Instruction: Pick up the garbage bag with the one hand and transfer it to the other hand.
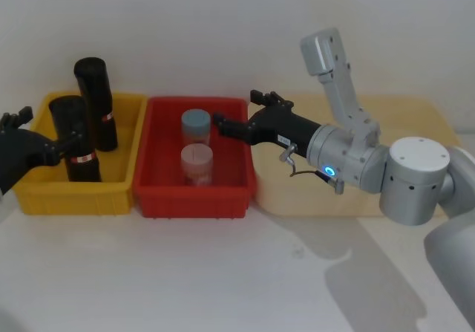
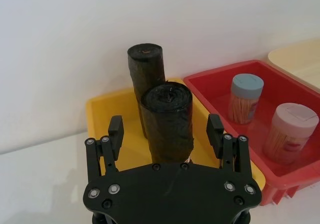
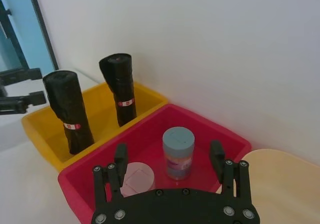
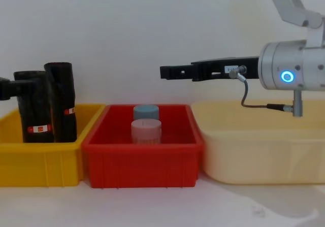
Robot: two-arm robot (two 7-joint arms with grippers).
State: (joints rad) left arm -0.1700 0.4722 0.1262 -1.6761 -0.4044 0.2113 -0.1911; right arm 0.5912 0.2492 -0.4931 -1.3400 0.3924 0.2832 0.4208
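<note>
Looking down from the head camera, we see the garbage bag (image 1: 74, 135) standing upright in the yellow bin (image 1: 74, 198), at the side nearer the robot. A second black roll (image 1: 96, 102) stands just behind it in the same bin. Both rolls carry a red-and-white label band low on the body.

The left gripper (image 2: 165, 129) reaches in from the robot's left, level with the upper part of the garbage bag. Its fingers (image 2: 116, 129) are spread wide, one on each side of the roll, and in the left wrist view we see a gap between each finger and the plastic.

The right gripper (image 1: 237, 108) hangs above the far right part of the red bin (image 1: 193, 202), pointing toward the robot's left, with its fingers also spread wide and nothing between them. Below it stand a blue-lidded jar (image 1: 196, 122) and a pink jar (image 1: 197, 161). A beige tray (image 1: 415, 116) lies to the right of the red bin.
</note>
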